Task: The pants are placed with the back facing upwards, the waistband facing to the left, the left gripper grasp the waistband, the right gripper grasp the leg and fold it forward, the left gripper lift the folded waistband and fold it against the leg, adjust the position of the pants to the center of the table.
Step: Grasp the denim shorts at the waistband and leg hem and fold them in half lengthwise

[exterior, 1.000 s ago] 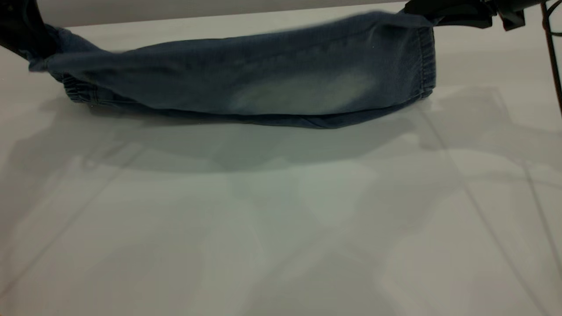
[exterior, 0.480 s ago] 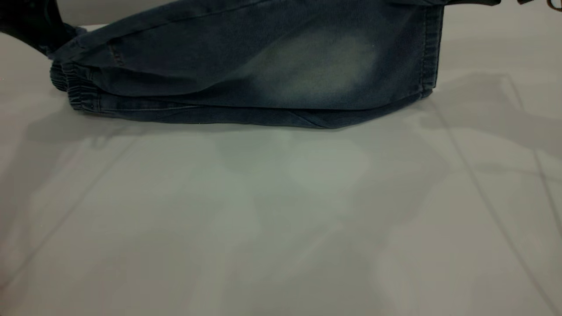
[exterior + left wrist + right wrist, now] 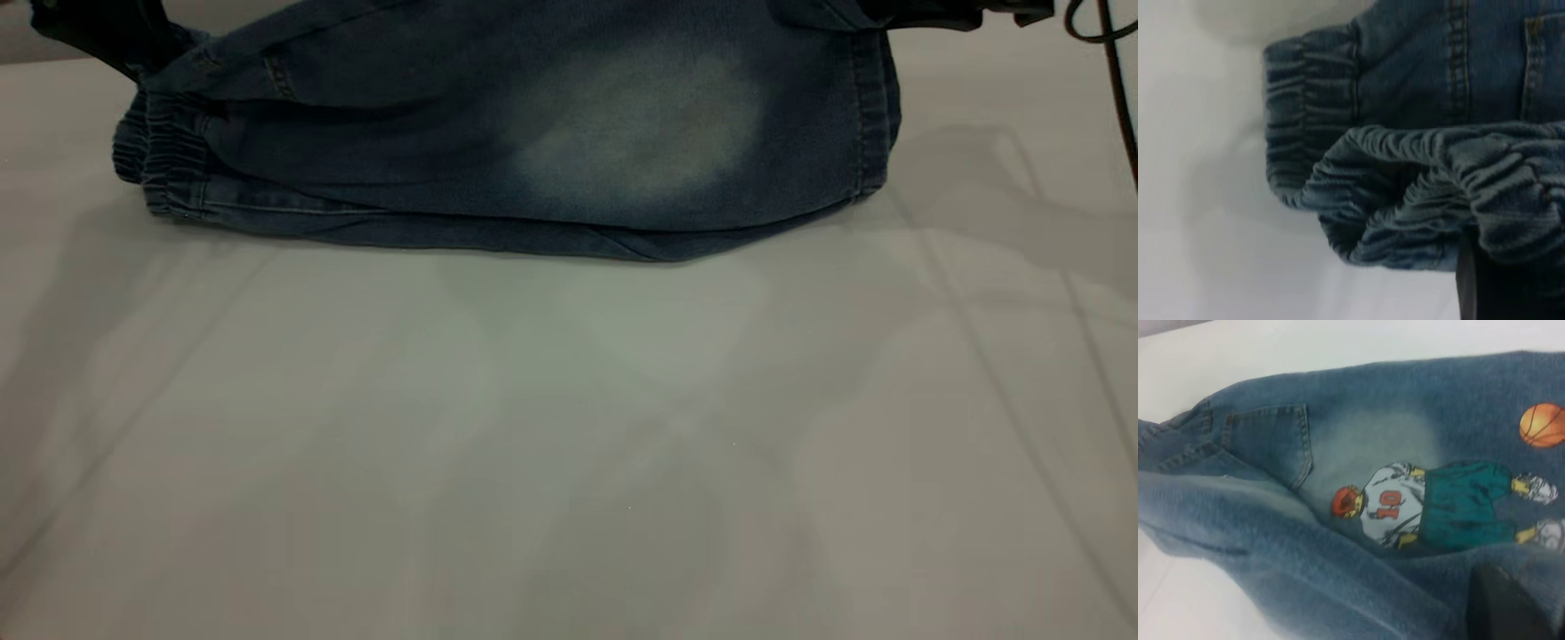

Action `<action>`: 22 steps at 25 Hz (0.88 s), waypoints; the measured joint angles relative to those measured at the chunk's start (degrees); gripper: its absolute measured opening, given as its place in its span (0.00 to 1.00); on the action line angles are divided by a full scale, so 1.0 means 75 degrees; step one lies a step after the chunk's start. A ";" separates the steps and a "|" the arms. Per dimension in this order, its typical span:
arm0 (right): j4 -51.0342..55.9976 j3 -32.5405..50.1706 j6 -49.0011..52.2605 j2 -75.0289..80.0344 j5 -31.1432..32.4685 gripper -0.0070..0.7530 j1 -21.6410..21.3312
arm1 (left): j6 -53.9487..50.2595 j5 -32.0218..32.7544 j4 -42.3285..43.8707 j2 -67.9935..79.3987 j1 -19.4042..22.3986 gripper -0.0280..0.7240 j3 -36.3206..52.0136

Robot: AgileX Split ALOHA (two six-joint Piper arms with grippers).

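Short blue washed-denim pants [image 3: 533,151] are held up at the white bench's [image 3: 569,444] far edge, lower fold resting on it. The black left gripper [image 3: 107,36] is clamped on the gathered elastic waistband [image 3: 1418,193]. The black right gripper [image 3: 933,13] is cropped at the faded plain leg's [image 3: 640,133] hem; finger state cannot be told.

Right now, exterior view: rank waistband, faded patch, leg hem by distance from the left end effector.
1. waistband, left end, at the left end effector.
2. faded patch, mid-leg.
3. leg hem, far right, by the right end effector.
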 joint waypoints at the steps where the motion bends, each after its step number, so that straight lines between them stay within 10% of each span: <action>1: 0.0007 -0.0092 0.0000 0.0099 0.0000 0.03 0.0000 | 0.0000 -0.0111 -0.0008 0.0062 0.0000 0.23 0.0000; 22: 0.0294 -0.0931 -0.0262 0.1093 -0.0170 0.13 0.0004 | 0.0218 -0.2162 -0.0317 0.0802 -0.0214 0.23 -0.0097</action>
